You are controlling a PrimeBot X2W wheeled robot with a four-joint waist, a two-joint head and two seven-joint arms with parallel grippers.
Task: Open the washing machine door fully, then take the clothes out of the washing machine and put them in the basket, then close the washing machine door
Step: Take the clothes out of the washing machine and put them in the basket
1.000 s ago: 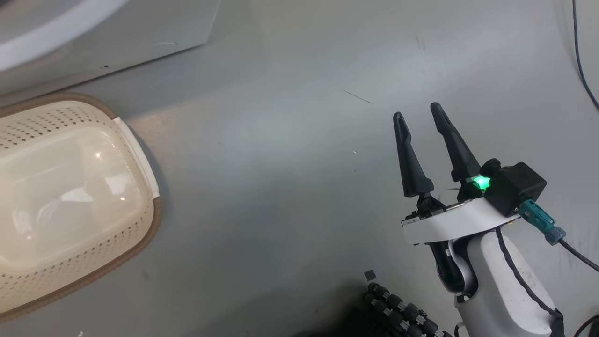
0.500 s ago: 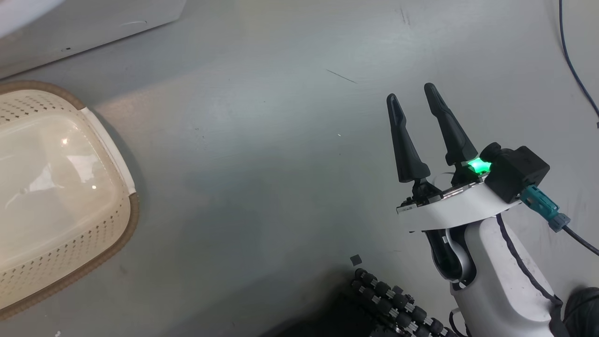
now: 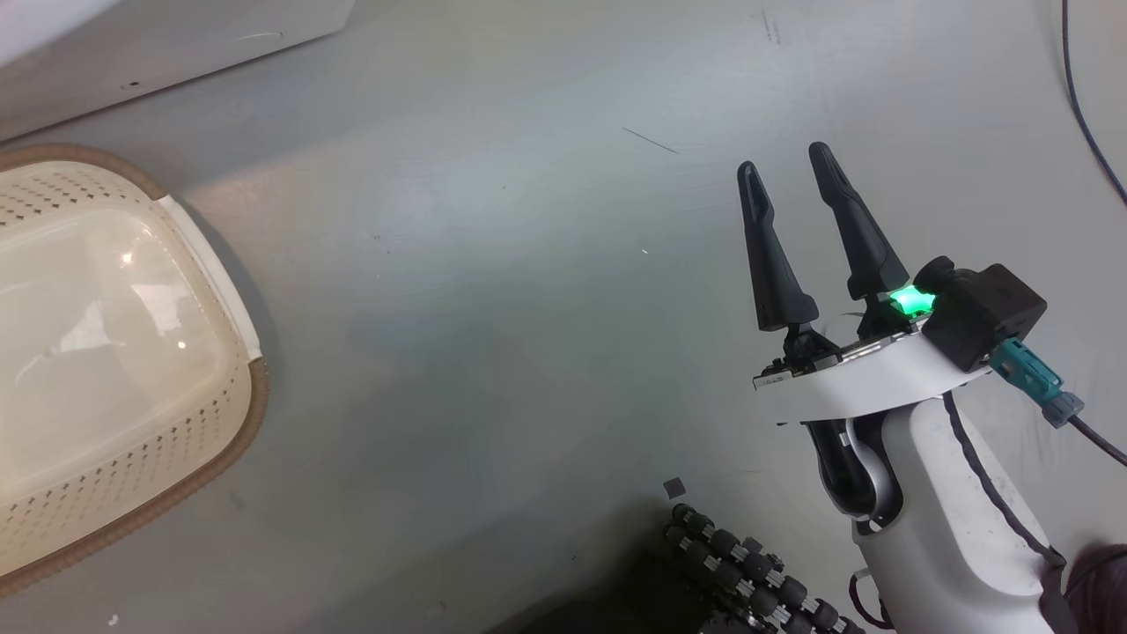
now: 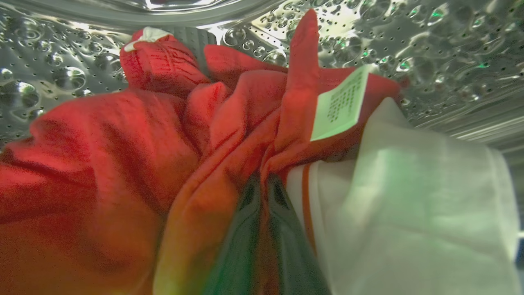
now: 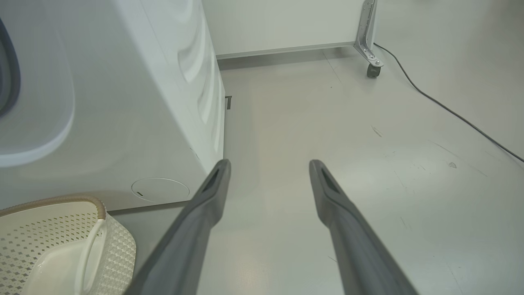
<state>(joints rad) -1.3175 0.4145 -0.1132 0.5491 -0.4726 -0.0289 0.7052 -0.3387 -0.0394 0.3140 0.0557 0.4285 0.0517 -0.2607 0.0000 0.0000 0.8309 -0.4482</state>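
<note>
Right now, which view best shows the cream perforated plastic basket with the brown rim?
The head view: the cream basket sits at its left, showing perforated wall, brown rim and glossy inside. The right wrist view catches one corner with a handle. The left wrist view faces red clothes in a steel drum.

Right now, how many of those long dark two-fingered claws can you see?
2. The open right gripper hangs over the grey floor; the left gripper is inside the steel drum, pinching the bright red fabric clothes.
</note>
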